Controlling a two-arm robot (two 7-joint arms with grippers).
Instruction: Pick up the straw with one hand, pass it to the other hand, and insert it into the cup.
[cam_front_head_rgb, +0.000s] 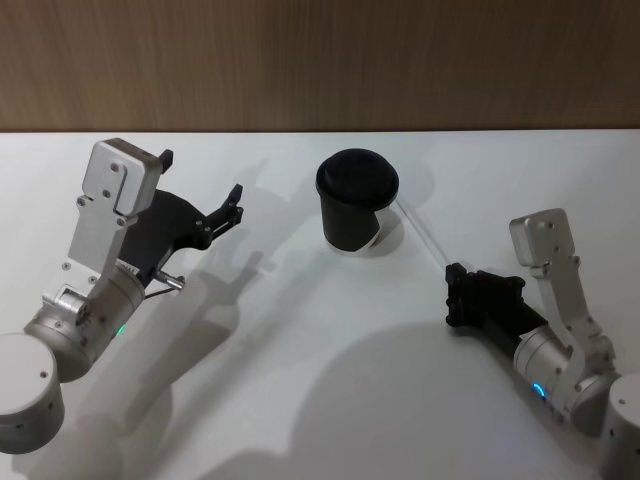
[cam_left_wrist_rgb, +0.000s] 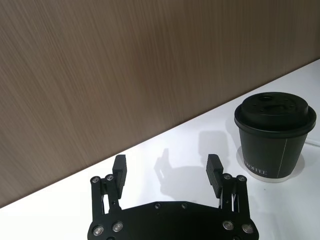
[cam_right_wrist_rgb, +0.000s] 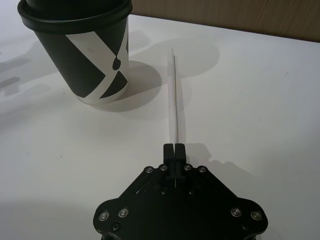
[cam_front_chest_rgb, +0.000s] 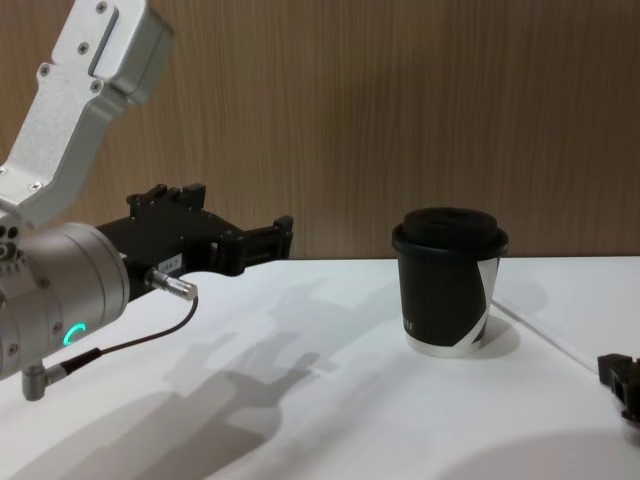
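- My left gripper (cam_front_head_rgb: 203, 178) hangs open above the table (cam_front_head_rgb: 300, 350), left of the cup (cam_front_head_rgb: 357, 200).
- The cup stands upright mid-table with its lid on.
- The straw (cam_front_head_rgb: 425, 232) runs from beside the cup's base to my right gripper (cam_front_head_rgb: 452, 270), which is clamped on its near end.

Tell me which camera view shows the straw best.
The right wrist view: the straw runs its whole length from the shut right gripper toward the cup. The head and chest views show it as a faint thin line right of the cup; the left wrist view, barely a sliver.
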